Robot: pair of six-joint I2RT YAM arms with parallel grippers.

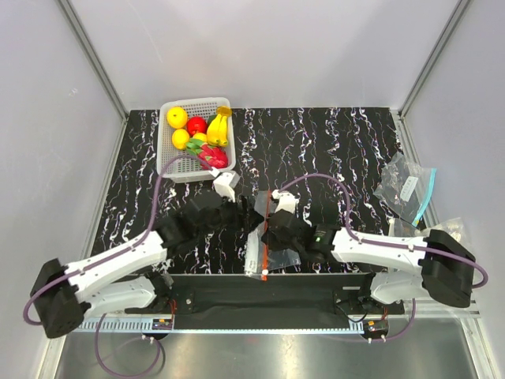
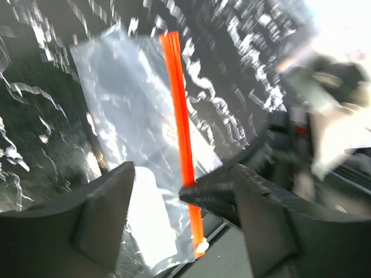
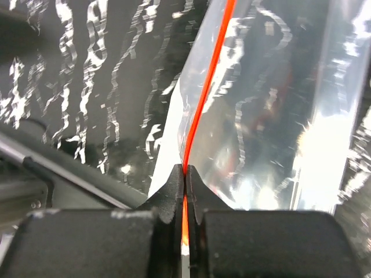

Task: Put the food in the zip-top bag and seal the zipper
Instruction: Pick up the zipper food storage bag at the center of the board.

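Pressure is applied by the right fingers (image 3: 171, 200), closed on the zipper (image 3: 201, 110) of the zip-top bag (image 3: 272, 116) at the near edge of the worktop (image 1: 331, 142); the left fingers (image 2: 107, 214) are spread open. With the food (image 1: 207, 134) in the basket (image 1: 167, 162), an empty bag could be sealed

A black, white-veined marble-look tabletop (image 1: 331, 150) fills mid-frame, enclosed by plain pale grey walls (image 1: 268, 47) and aluminium corner struts (image 1: 95, 59).

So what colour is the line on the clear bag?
Bright red-orange zipper; clearest in the left wrist view.

white arms (image 1: 118, 266), black joints (image 1: 55, 304), purple cables (image 1: 322, 175)
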